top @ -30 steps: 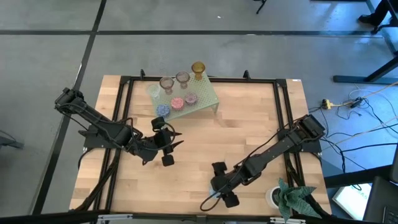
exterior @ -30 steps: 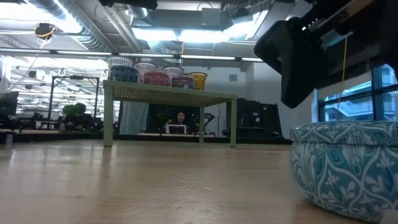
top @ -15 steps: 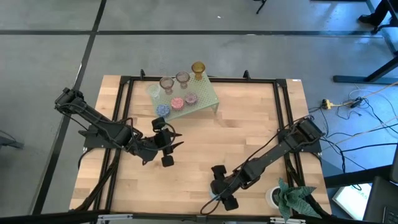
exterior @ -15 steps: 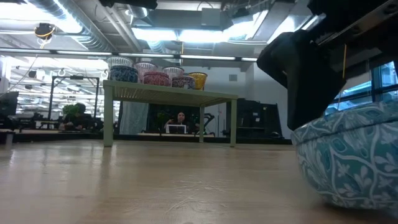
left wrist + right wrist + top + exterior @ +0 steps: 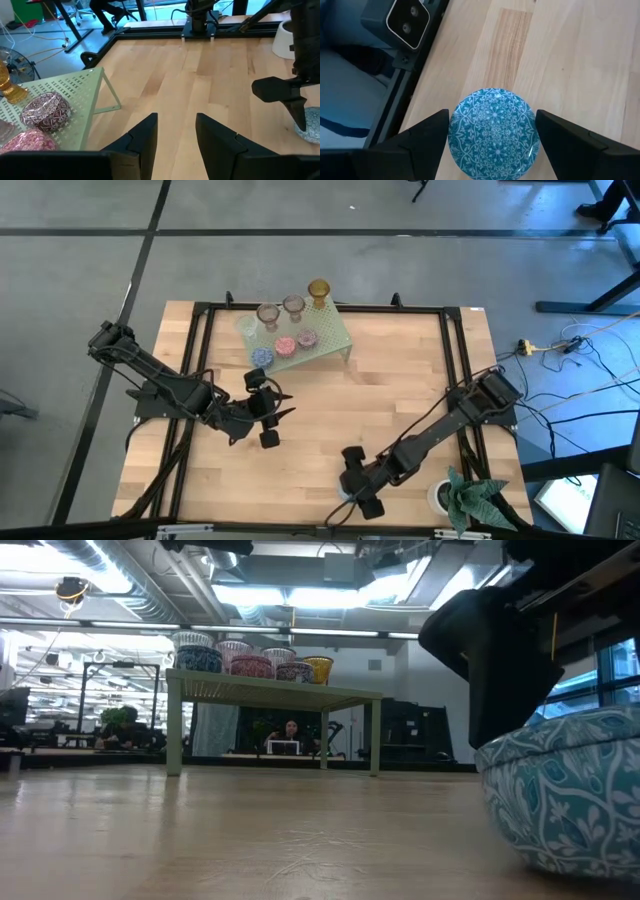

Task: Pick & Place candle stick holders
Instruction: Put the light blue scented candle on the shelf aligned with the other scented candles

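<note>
While our right arm reaches low toward the table's near edge, our right gripper [image 5: 492, 137] straddles a round teal patterned glass holder [image 5: 493, 131], fingers spread wide on either side of it, one touching its rim. Our left gripper [image 5: 175, 131] waits half-open, empty, beside the pale green perforated rack [image 5: 70, 95].

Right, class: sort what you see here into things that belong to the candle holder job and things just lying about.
Belongs to the job:
- blue patterned holder between the right gripper fingers
- holders on the green rack
- left gripper, waiting

Lying about:
- potted plant
</note>
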Tool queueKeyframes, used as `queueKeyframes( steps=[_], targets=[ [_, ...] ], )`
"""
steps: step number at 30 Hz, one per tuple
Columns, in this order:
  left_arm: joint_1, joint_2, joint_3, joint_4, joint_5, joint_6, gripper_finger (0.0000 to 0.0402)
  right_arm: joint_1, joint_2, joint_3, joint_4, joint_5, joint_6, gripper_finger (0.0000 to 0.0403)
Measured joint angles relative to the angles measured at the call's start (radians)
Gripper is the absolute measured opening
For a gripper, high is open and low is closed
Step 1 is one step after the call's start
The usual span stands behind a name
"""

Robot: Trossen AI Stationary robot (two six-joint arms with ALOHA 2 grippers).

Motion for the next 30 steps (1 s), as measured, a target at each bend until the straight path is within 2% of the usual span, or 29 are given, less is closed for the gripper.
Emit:
queueKeyframes(
  steps=[5, 15, 22, 30],
  targets=[
    [0.000, 0.000, 0.000, 0.000, 0.000, 0.000, 0.0130, 0.014, 0.000, -0.007, 0.010, 0.048, 0.014, 0.0299],
    [0.000, 0.000, 0.000, 0.000, 0.000, 0.000, 0.0130, 0.011, 0.002, -0.008, 0.010, 0.042, -0.004, 0.0299],
    [0.000, 0.000, 0.000, 0.000, 0.000, 0.000, 0.0130, 0.005, 0.004, -0.011, -0.032, 0.233, -0.068, 0.0299],
    [0.000, 0.000, 0.000, 0.000, 0.000, 0.000, 0.0130, -0.049, 0.005, -0.011, -0.053, 0.257, -0.110, 0.0299]
  ],
)
